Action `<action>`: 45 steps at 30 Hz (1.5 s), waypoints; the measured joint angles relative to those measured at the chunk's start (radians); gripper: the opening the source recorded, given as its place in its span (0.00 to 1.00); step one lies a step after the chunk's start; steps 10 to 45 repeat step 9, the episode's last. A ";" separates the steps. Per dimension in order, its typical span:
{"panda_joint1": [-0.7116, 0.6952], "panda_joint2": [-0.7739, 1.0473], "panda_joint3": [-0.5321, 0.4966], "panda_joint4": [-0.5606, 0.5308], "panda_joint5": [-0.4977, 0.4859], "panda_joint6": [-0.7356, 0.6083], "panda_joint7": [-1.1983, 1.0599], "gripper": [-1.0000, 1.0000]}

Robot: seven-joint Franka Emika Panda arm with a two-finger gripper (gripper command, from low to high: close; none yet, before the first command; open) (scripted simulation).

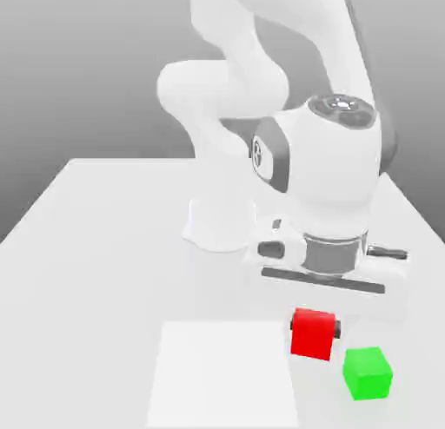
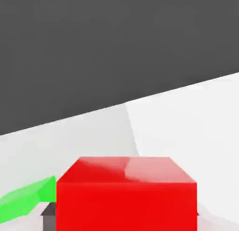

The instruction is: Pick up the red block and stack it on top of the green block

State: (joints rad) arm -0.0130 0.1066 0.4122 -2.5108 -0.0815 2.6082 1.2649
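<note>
The red block (image 1: 313, 333) sits between the fingers of my gripper (image 1: 315, 328), which is shut on it; a dark fingertip (image 1: 338, 330) shows at the block's side. I cannot tell whether the block rests on the table or hangs just above it. The green block (image 1: 367, 372) stands on the table, close by on the exterior view's right and slightly nearer the front, apart from the red one. In the hand view the red block (image 2: 126, 197) is very close, with a dark finger (image 2: 48, 215) at its side and the green block (image 2: 28, 199) beyond it.
A lighter white rectangle (image 1: 226, 375) lies flat on the white table (image 1: 104, 245), to the exterior view's left of the blocks. The arm's base (image 1: 219, 223) stands behind, toward the back of the table.
</note>
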 joint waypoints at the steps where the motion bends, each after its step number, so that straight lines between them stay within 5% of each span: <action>1: 0.014 0.012 0.011 0.006 -0.014 0.004 -0.011 0.00; 5: 0.066 0.135 -0.038 0.019 -0.130 0.102 0.053 0.00; 6: 0.082 0.166 -0.058 0.022 -0.158 0.128 0.073 1.00; 45: 0.082 0.166 -0.058 0.022 -0.158 0.129 0.073 1.00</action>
